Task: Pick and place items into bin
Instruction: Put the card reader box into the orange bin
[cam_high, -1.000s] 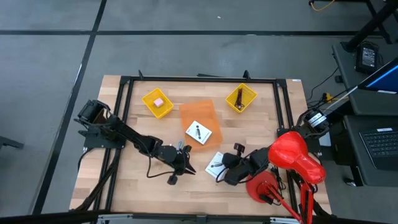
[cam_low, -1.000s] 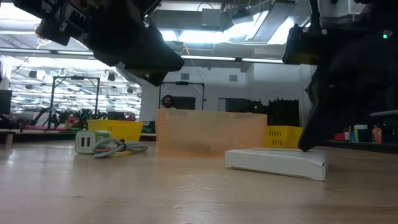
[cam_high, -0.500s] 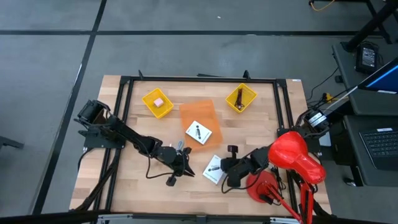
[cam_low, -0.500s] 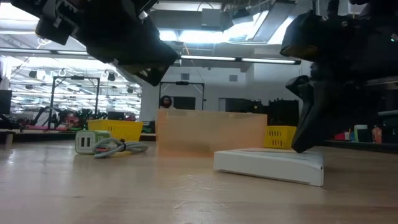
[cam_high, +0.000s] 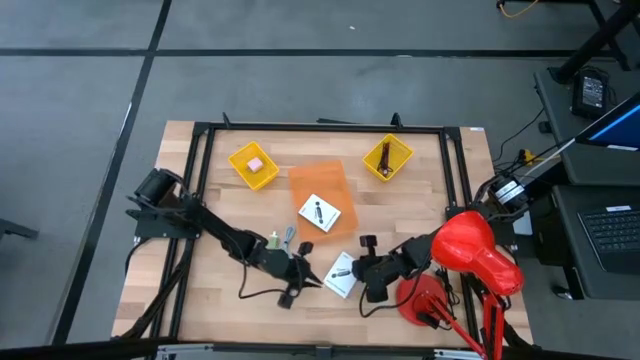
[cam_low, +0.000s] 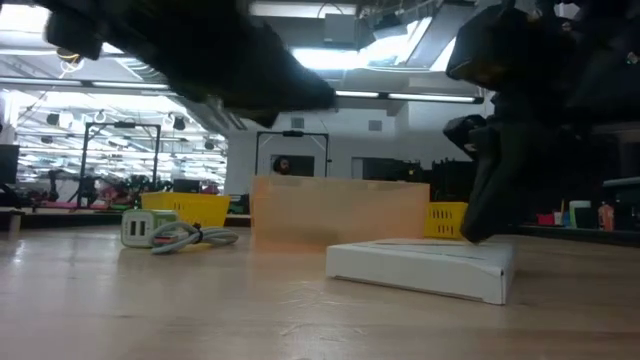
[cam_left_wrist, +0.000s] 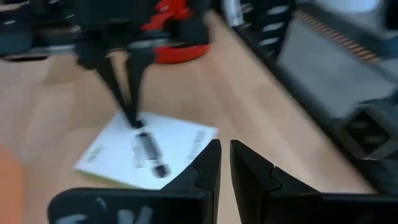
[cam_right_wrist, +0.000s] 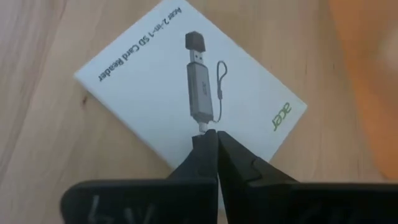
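Note:
A white square card box printed with a black card reader lies flat on the wood, also in the high view. My right gripper is shut, its tips on the box's top. My left gripper is shut, hovers just left of the box and touches nothing. A second white card lies on the orange bin. The pink block sits in one yellow bin, dark cords in the other. A green cube with a grey cord lies on the table. My right gripper presses its shut fingertips on the white box's top face, beside the printed reader's lower end. The fingers come slanting down from the table's right side. The box lies flat on the table.
A black frame rims the table. Yellow bins stand at far left and far right, the orange bin between them. A red desk lamp stands at the right edge. Bare wood lies along the near edge.
My right gripper has moved toward the table's left with its shut tips on the white box, and the box has slid left and a little nearer along the table. My left gripper has moved toward the near edge and the box, uncovering the green cube and cord.

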